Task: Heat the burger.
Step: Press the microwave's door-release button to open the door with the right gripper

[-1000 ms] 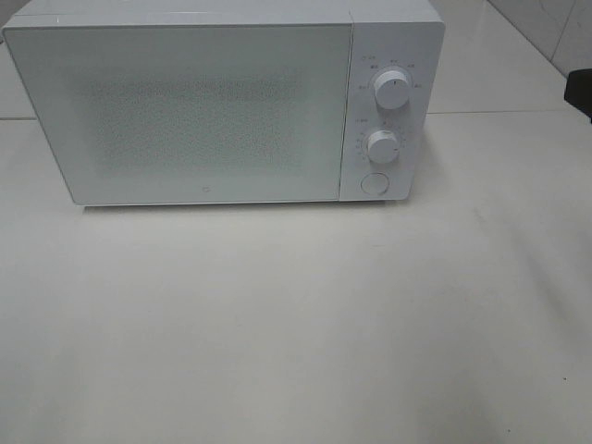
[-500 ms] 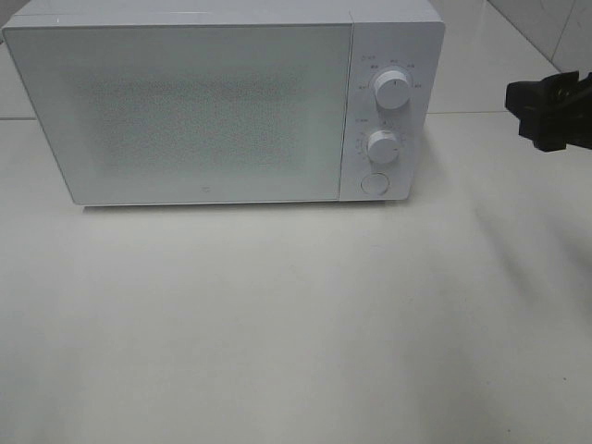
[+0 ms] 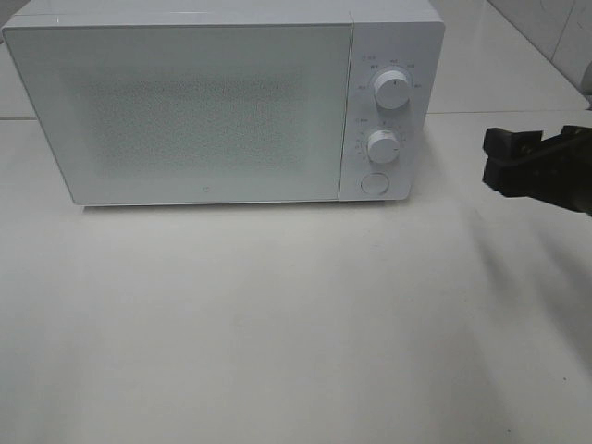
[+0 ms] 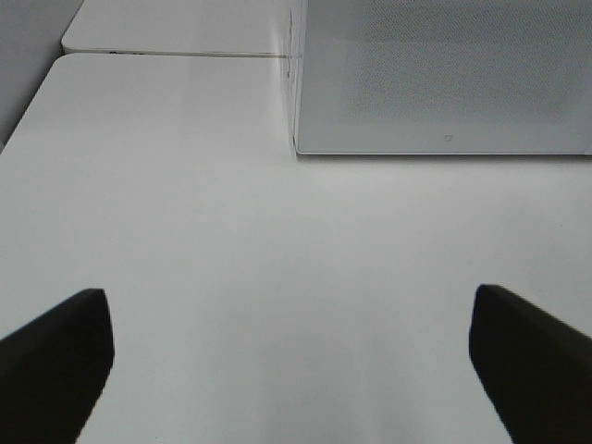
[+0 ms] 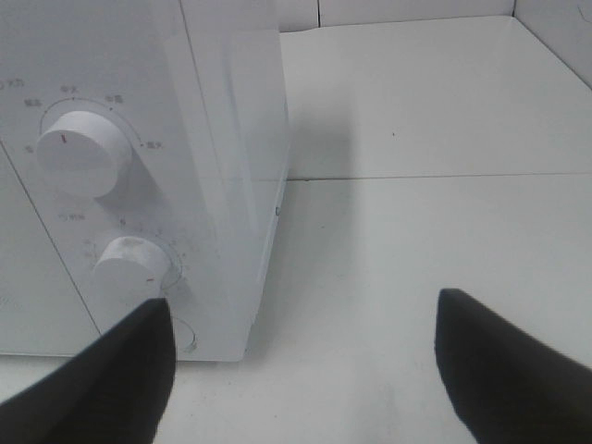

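Observation:
The burger is out of view in every frame. A white microwave (image 3: 203, 102) stands at the back of the table with its door shut; its frosted door (image 4: 444, 74) also shows in the left wrist view. My right gripper (image 3: 497, 159) hangs open and empty to the right of the microwave's control panel (image 3: 384, 111), apart from it. In the right wrist view the right gripper (image 5: 305, 370) has its dark fingers (image 5: 102, 379) spread wide, with the two knobs (image 5: 79, 153) close ahead. My left gripper (image 4: 291, 361) is open over bare table in front of the microwave's left corner.
Below the two dials, a round button (image 3: 374, 183) sits at the bottom of the panel. The white tabletop (image 3: 277, 324) stretches in front of the microwave. A table seam (image 5: 435, 176) runs past the microwave's right side.
My right gripper has come in from the right edge of the exterior high view, moving left and down toward the microwave's control panel. The microwave has not moved.

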Controlling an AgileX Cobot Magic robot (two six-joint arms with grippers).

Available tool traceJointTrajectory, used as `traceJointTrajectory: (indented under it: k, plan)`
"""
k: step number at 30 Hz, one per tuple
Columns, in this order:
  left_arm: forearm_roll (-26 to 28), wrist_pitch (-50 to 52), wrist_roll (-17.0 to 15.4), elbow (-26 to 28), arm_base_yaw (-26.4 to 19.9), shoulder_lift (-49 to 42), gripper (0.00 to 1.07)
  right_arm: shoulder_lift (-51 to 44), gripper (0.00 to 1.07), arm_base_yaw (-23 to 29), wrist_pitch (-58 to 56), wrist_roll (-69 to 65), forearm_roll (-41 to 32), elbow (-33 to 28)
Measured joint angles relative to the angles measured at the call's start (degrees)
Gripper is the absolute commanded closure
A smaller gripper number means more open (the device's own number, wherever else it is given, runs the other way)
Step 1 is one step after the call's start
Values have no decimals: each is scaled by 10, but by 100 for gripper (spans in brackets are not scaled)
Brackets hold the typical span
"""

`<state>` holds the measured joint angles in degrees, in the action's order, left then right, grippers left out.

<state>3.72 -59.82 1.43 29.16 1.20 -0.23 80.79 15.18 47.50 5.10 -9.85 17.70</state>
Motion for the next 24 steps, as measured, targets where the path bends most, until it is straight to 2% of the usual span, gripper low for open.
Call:
traceJointTrajectory:
  k: [1, 3, 7, 9, 10, 11, 12, 13, 15, 16, 19, 24]
  plan:
    - [0, 0, 0, 0, 0, 0, 6, 0, 34, 0, 0, 0, 0, 0]
    - [0, 0, 0, 0, 0, 0, 6, 38, 34, 48, 43, 32, -54, -2]
    - [0, 0, 0, 0, 0, 0, 6, 74, 34, 87, 84, 43, -104, -3]
    - [0, 0, 0, 0, 0, 0, 6, 108, 34, 133, 125, 46, -155, -3]
    - [0, 0, 0, 0, 0, 0, 6, 108, 34, 133, 125, 46, -155, -3]
    - [0, 0, 0, 0, 0, 0, 6, 127, 34, 163, 147, 46, -194, -3]
    - [0, 0, 0, 0, 0, 0, 6, 127, 34, 163, 147, 46, -194, -3]
    - [0, 0, 0, 0, 0, 0, 6, 145, 34, 191, 165, 46, -231, -2]
    - [0, 0, 0, 0, 0, 0, 6, 154, 34, 206, 169, 46, -251, 0]
    - [0, 0, 0, 0, 0, 0, 6, 168, 34, 230, 172, 47, -280, 9]
    - [0, 0, 0, 0, 0, 0, 6, 185, 34, 253, 174, 50, -308, 21]
    - [0, 0, 0, 0, 0, 0, 6, 206, 34, 267, 178, 52, -314, 35]
